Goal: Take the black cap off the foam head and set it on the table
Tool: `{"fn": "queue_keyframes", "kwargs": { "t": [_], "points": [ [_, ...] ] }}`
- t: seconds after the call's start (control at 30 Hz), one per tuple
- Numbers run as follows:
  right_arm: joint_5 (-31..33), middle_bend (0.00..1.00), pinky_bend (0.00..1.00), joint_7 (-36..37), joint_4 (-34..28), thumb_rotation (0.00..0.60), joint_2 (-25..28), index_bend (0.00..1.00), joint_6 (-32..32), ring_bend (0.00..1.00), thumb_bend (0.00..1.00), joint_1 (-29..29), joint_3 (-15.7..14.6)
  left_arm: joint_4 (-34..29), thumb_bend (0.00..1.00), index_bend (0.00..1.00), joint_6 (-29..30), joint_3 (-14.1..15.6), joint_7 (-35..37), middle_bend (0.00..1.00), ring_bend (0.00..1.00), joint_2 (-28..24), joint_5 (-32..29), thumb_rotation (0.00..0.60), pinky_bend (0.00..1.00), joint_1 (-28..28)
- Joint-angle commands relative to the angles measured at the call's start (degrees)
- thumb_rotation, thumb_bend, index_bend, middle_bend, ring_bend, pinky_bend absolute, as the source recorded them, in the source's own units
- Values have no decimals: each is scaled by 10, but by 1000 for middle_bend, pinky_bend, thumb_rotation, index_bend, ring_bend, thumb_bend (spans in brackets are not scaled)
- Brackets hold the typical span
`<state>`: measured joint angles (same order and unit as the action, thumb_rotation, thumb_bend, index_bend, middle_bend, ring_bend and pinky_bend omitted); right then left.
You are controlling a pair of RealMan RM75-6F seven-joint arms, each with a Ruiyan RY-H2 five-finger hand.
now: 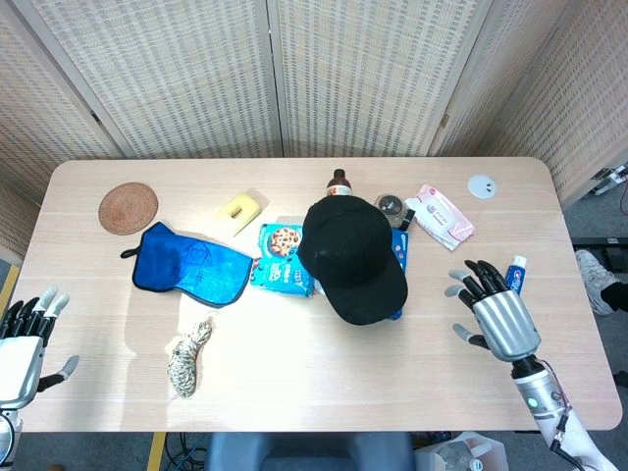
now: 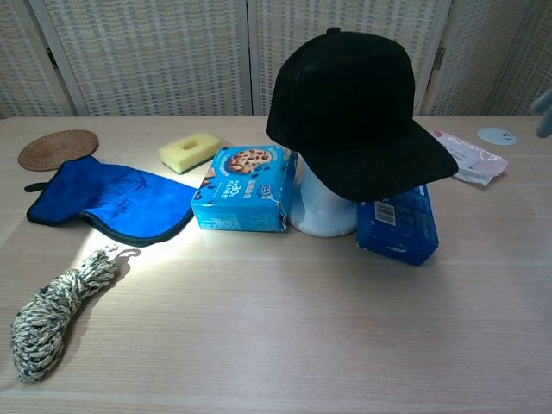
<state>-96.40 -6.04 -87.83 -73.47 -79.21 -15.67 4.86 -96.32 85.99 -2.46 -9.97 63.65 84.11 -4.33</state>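
At the middle of the surface point(image 1: 324, 383) the black cap point(image 1: 351, 257) sits on the white foam head point(image 2: 321, 209), brim pointing toward the robot, so nothing of the task is done yet as far as the views show: the cap must be gripped, lifted clear and laid on bare wood. The right hand point(image 1: 496, 314) hovers over the surface to the right of the cap, well apart from it, fingers spread and holding nothing; it partly hides a toothpaste tube point(image 1: 517, 272). The left hand point(image 1: 22, 339) hangs at the near left edge, fingers also apart and empty. Two blue boxes flank the head: a cookie box point(image 2: 242, 189) on one side and a darker box point(image 2: 398, 222) under the brim. Open wood in front of the head looks the likeliest landing spot.
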Motion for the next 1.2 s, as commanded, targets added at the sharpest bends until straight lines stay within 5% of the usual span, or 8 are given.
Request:
{"fn": "queue_keyframes", "kwargs": {
  "t": [0.03, 0.9, 1.2],
  "points": [
    [-5, 248, 136, -2, 2, 600, -18, 403, 18, 108, 62, -21, 6, 0, 202, 114, 2, 0, 2, 51, 63, 0, 3, 600, 15, 1],
    [-5, 277, 137, -25, 95, 600, -144, 474, 21, 114, 120, -98, 28, -9, 203, 122, 0, -6, -3, 51, 66, -9, 5, 600, 15, -5],
    [-17, 298, 136, -7, 128, 600, -163, 523, 4, 126, 303, -110, 21, -12, 203, 122, -9, -2, -9, 51, 67, -11, 8, 600, 15, -10]
  ]
}}
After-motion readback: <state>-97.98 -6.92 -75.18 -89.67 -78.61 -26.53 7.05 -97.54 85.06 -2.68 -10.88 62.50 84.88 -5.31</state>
